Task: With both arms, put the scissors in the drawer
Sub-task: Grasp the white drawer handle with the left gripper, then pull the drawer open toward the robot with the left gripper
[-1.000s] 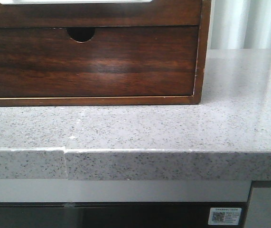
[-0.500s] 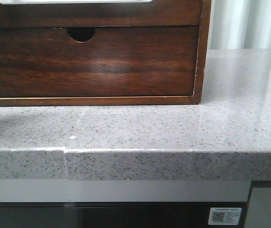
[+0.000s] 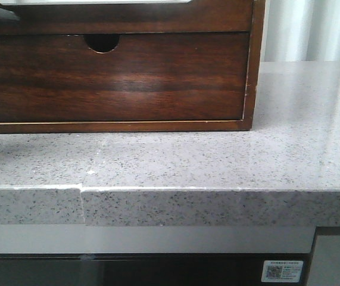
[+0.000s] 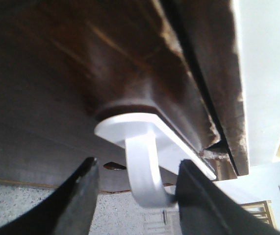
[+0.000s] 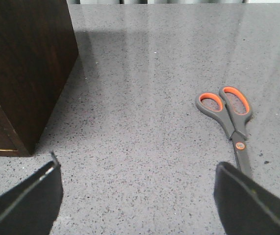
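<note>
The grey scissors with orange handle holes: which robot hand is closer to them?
Right. The right gripper hovers open beside the grey, orange-lined scissors on the countertop; the left gripper straddles a white hook on the wooden cabinet.

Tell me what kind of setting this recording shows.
Probably a home or office-style mock-up: a speckled grey stone countertop carries a dark wooden drawer cabinet, and grey-and-orange scissors lie on the counter. A white hook handle sits between the left gripper's fingers.

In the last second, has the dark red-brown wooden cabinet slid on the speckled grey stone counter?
No. The cabinet keeps the same place on the counter, judged against the seam in its front edge.
</note>
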Robot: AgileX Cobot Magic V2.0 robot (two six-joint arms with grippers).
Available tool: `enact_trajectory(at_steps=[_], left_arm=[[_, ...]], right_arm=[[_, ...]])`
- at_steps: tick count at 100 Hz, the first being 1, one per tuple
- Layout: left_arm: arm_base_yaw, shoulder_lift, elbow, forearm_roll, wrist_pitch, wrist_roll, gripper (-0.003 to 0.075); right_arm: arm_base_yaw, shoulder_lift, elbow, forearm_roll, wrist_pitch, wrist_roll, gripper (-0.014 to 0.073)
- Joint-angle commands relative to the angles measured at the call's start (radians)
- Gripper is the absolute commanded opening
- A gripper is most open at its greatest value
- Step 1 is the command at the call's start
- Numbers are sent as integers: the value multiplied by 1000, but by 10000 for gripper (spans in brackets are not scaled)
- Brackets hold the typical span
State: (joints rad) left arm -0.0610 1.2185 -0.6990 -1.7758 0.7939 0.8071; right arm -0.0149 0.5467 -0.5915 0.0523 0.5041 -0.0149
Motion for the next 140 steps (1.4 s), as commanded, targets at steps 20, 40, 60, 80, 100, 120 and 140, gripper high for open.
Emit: enact_trajectory(at_steps=[20,40,60,80,100,120,140], left_arm=[[-2,47,-72,-91,95,11,230],[-2,62,-78,-91,121,11,195],[-1,62,-78,-89,174,15,146],[-1,62,-76,-48,257,15,122],[-1,18,-48,0,286,15,113],[-1,-75,28,24,290,15,113],[-1,-201,121,72,290,15,113]], right_arm=[[-5,11,-34,0,-90,-1,568],[-5,11,-34,0,-92,-1,568],[-5,11,-34,0,-92,-1,568],[-5,11,-34,0,-92,-1,568],[-5,11,-34,0,-92,-1,568],[-5,11,-34,0,-90,-1,568],[-5,11,-34,0,-79,-1,568]])
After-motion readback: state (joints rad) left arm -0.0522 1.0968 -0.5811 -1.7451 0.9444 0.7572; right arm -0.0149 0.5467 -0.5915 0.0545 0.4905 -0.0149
